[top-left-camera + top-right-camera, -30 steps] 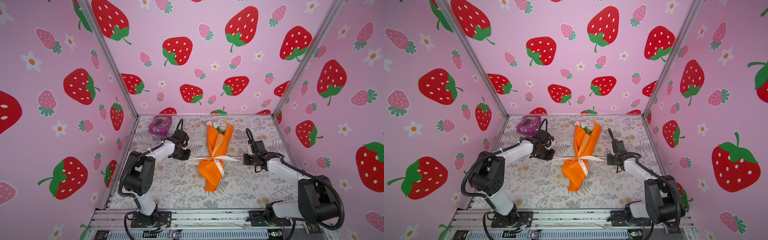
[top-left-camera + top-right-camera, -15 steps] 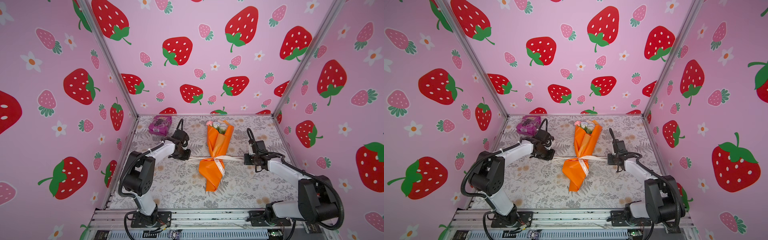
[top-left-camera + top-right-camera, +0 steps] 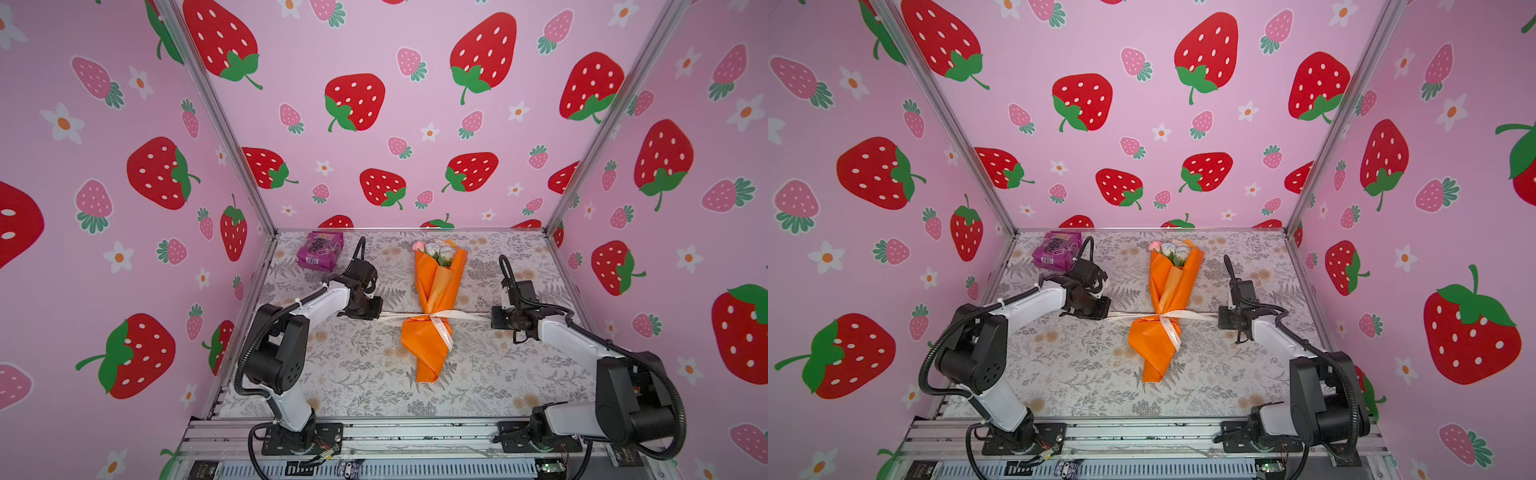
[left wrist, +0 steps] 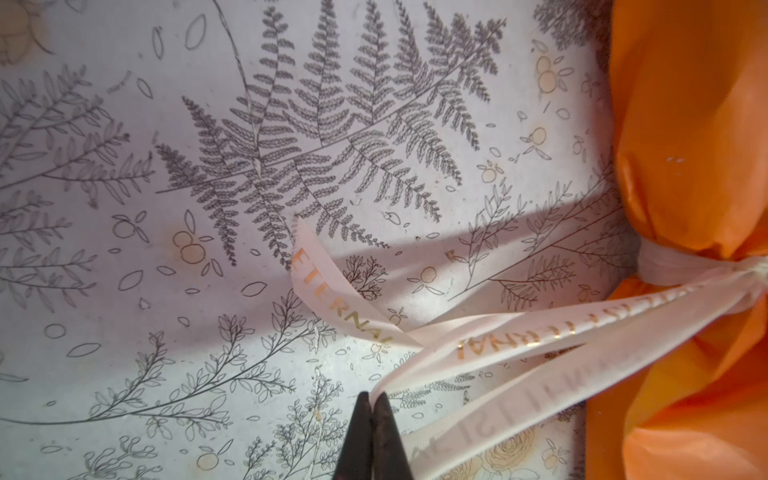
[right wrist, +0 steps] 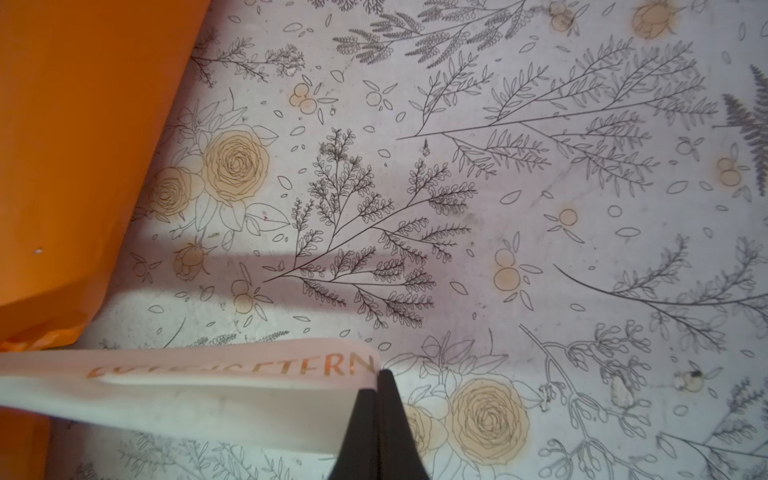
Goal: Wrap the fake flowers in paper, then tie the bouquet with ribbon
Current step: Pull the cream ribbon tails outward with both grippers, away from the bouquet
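Left fingers (image 4: 374,415) are clenched tight on the cream ribbon (image 4: 519,336), tips pinching a fold of it. Gold print on the ribbon, only partly legible. From the pinch the strands run to a knot (image 4: 756,266) at the bouquet (image 4: 685,124). A loose tail curls off over the tabletop (image 4: 124,145); can't tell if it touches.

Right fingers (image 5: 376,411) are also clenched, grasping the ribbon's other end right by the gold lettering. That strand runs back toward the orange paper (image 5: 83,124).

In both top views the left fingers (image 3: 376,314) sit low over the tabletop, near the bouquet's left side. The right fingers (image 3: 493,320) are on the opposite side at approx the same level. The ribbon is stretched btwn them in a near-straight line. It crosses the bouquet at its narrow waist, where the paper is cinched in.

The bouquet (image 3: 436,299) lies flat in the middle of the tabletop, btwn the two arms. Its pink & white flower heads (image 3: 436,249) point to the back wall, w/ the pointed end of the wrap toward the front rail.

A purple packet (image 3: 320,251) lies in the back-left corner, well apart from the bouquet & close behind the left arm's wrist.
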`<state>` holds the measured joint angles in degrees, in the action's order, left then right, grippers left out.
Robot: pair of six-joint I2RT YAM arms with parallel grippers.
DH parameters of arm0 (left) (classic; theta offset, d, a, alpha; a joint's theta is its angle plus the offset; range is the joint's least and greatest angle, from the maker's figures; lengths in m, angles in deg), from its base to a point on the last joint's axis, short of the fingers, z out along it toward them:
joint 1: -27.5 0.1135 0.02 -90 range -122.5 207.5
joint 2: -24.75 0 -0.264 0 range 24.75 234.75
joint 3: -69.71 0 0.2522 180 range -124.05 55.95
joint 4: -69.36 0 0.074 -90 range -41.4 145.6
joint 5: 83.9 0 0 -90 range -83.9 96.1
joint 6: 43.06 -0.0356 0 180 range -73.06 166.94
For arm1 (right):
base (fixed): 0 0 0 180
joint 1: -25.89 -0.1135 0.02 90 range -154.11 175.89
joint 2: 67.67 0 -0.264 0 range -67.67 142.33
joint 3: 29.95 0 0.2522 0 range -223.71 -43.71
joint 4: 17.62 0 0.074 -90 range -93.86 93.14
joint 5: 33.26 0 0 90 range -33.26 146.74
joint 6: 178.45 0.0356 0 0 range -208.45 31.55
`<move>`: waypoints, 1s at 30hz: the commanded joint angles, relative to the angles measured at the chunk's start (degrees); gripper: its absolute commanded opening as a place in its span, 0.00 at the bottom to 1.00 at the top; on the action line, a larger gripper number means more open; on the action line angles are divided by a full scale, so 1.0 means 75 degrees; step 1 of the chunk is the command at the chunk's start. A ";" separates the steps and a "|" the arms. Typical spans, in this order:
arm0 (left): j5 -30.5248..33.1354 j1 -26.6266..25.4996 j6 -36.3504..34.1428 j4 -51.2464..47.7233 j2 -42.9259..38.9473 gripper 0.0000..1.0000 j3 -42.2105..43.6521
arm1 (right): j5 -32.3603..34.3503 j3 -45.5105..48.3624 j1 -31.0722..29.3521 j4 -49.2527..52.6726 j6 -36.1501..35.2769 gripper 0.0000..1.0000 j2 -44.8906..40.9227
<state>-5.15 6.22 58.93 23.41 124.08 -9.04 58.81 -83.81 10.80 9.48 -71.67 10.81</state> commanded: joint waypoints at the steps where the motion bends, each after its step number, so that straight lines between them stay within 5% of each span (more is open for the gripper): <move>1: 0.1321 0.0261 0.0244 -0.0732 -0.0255 0.00 0.0351 | 0.1363 0.0142 0.0510 0.0288 0.0107 0.00 -0.0023; 18: 0.1306 0.0199 0.0320 -0.1077 -0.1071 0.00 0.0983 | 0.1315 0.0192 0.0699 0.0470 0.0053 0.00 -0.0364; 30: 0.1113 -0.0678 0.0922 -0.1276 -0.1863 0.00 0.1154 | 0.1322 0.0418 0.0694 0.0594 0.0186 0.00 -0.1437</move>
<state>-4.82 0.32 64.50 21.05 110.53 -2.07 58.20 -81.95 13.38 12.22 -71.52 1.41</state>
